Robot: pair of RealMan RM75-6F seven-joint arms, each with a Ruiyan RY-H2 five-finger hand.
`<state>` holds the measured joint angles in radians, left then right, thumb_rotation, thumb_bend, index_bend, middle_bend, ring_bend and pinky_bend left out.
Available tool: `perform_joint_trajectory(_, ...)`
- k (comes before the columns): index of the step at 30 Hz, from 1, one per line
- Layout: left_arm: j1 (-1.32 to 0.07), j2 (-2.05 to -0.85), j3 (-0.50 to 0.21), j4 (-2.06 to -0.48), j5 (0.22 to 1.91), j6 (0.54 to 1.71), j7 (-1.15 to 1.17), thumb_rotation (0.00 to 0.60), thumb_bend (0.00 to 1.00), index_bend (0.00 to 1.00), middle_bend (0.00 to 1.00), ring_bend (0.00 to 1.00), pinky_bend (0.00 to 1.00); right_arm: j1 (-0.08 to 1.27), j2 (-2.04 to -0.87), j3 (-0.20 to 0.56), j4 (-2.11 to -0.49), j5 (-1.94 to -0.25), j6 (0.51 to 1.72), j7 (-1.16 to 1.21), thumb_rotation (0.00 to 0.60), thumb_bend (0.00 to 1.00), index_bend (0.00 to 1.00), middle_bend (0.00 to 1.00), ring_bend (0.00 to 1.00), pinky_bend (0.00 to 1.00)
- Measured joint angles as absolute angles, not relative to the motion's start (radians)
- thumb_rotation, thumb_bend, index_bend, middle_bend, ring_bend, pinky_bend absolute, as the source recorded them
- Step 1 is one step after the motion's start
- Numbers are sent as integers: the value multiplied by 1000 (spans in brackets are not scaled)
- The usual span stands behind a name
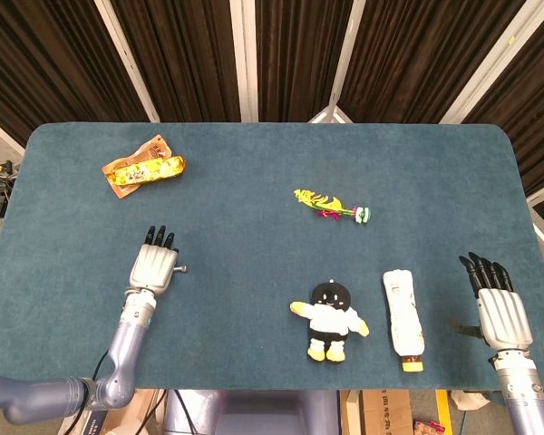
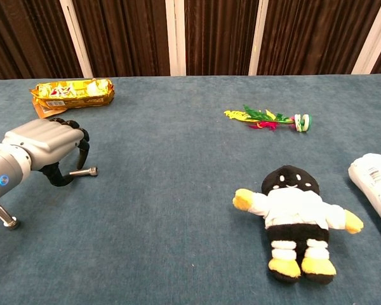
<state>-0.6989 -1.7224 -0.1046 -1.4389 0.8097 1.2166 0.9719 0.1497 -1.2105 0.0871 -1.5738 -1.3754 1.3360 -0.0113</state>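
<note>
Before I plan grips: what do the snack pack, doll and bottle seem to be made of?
Snack pack: likely glossy foil or plastic film, crinkled and shiny.
Doll: soft plush fabric, fuzzy and matte.
Bottle: probably plastic, white wrap with an orange cap; material uncertain.

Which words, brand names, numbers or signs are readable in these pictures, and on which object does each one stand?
None can be read for certain.
Yellow snack packet: red and white print, too blurred to read.
White bottle: small grey print on its label, too small to read.
Left hand: a round blue mark on the wrist, no letters legible.
Plush doll and feather toy: no text visible.
</note>
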Motion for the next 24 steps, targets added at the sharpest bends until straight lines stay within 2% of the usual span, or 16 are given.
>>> perform_joint_trajectory(24,-699,-1729,-102,-1438,804,1217,1003,600,560,548,170,0,0,153,-1208,84,-1573,-1375,1325,1,600,111,85,68,14,0)
